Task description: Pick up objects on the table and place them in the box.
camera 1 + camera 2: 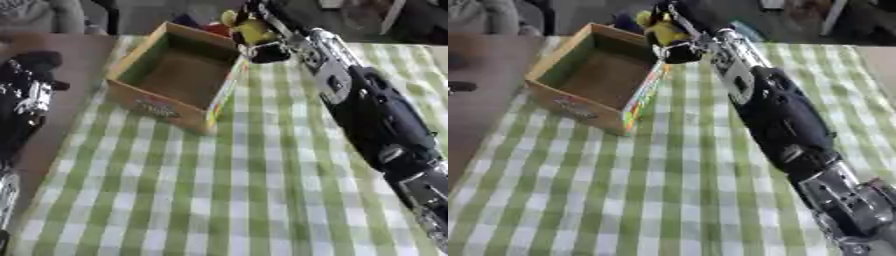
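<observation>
An open cardboard box (157, 106) with a bare brown floor stands on the green-and-white checked cloth (245, 190) at the upper left. My right arm stretches from the lower right up to the box's far right corner. There my right hand (265, 51) is curled round a yellow object (253, 31), held just above and beside the box's rim. My left hand (33, 64) shows as a dark shape at the left edge, beside the cloth; its fingers cannot be made out.
Behind the box's far wall lie a red thing (216, 28) and a blue thing (185, 20). Bare brown tabletop (83, 55) runs along the left of the cloth. My right forearm (785, 125) crosses the right half of the cloth.
</observation>
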`<state>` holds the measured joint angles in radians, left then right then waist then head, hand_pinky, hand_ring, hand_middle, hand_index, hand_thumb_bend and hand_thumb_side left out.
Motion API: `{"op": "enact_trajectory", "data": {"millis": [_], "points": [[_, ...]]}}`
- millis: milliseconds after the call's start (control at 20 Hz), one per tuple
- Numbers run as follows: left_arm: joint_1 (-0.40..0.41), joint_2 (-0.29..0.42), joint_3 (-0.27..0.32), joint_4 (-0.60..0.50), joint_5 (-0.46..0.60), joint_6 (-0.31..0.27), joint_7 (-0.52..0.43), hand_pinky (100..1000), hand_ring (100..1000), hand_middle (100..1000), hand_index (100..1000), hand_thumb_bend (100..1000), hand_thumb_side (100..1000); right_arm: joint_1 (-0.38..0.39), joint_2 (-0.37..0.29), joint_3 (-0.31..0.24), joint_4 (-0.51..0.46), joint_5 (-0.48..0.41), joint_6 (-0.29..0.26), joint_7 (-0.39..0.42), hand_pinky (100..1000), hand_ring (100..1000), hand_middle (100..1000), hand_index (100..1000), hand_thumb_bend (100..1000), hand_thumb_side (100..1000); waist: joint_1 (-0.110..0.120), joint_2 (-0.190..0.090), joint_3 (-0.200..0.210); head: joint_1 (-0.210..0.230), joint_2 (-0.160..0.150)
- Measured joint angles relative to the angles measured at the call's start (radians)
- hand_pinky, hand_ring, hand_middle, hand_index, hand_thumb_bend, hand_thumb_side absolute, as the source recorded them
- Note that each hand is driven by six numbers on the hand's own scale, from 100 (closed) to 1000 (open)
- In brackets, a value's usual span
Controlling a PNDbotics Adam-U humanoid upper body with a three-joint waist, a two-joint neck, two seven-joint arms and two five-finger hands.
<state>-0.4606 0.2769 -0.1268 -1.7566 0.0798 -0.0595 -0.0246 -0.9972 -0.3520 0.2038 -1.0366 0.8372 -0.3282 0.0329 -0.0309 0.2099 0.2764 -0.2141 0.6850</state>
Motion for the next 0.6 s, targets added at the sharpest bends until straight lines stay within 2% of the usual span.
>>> {"op": "enact_trajectory", "data": {"millis": [250, 450, 500, 600], "points": [[-0.027, -0.021, -0.012, -0.012, 0.009, 0.003, -0.014, 689, 843, 724, 684, 100, 447, -0.006, 0.024, 0.0, 0.036, 0.013, -0.012, 0.015, 100, 146, 226, 332, 100, 198, 0.0, 0.015, 0.052, -0.04, -0.022], [-0.041, -0.028, -0.019, -0.012, 0.016, 0.004, -0.024, 689, 843, 724, 684, 100, 446, -0.006, 0.052, 0.0, 0.072, 0.04, -0.026, 0.03, 100, 174, 253, 364, 100, 198, 0.0, 0.022, 0.078, -0.061, -0.037], [-0.043, -0.031, -0.019, -0.012, 0.017, 0.005, -0.025, 689, 843, 724, 685, 100, 446, -0.006, 0.059, 0.0, 0.081, 0.05, -0.03, 0.034, 100, 210, 280, 393, 100, 199, 0.0, 0.022, 0.082, -0.064, -0.037], [-0.043, -0.031, -0.022, -0.012, 0.018, 0.005, -0.029, 690, 844, 724, 685, 100, 447, -0.006, 0.07, 0.0, 0.097, 0.07, -0.039, 0.042, 253, 374, 375, 494, 100, 204, 0.0, 0.024, 0.088, -0.069, -0.043]]}}
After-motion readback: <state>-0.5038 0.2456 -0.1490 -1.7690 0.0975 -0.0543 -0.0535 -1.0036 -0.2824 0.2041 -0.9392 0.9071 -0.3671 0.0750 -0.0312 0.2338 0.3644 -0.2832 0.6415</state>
